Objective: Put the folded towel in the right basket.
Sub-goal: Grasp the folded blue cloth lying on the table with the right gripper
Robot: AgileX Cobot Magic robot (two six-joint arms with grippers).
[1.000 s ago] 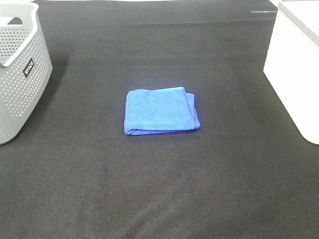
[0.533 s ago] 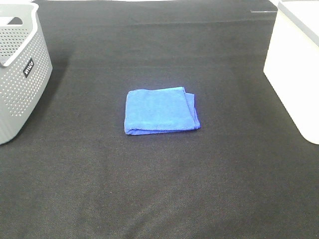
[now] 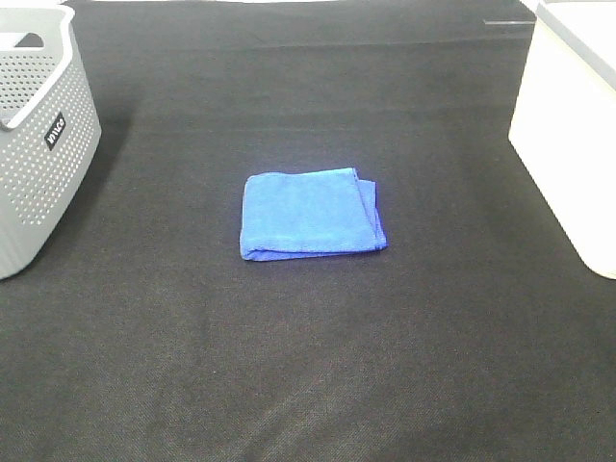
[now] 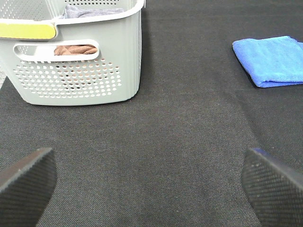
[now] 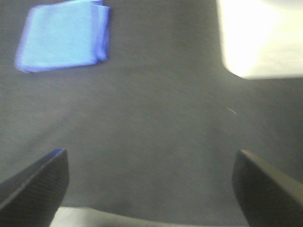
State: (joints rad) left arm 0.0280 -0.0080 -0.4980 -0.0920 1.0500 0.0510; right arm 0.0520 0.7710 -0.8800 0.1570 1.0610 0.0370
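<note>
Blue folded towel (image 3: 310, 214) lies at frame centre; the right end effector (image 5: 150, 189), wide open and empty, should pinch all layers together.

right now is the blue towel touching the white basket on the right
Apart. The exterior high view shows bare black mat between the blue towel and the white basket.

Beyond the wide-spread end effector (image 5: 150, 182), blue towel (image 5: 64, 40) and white basket (image 5: 260, 42), well apart.
</note>
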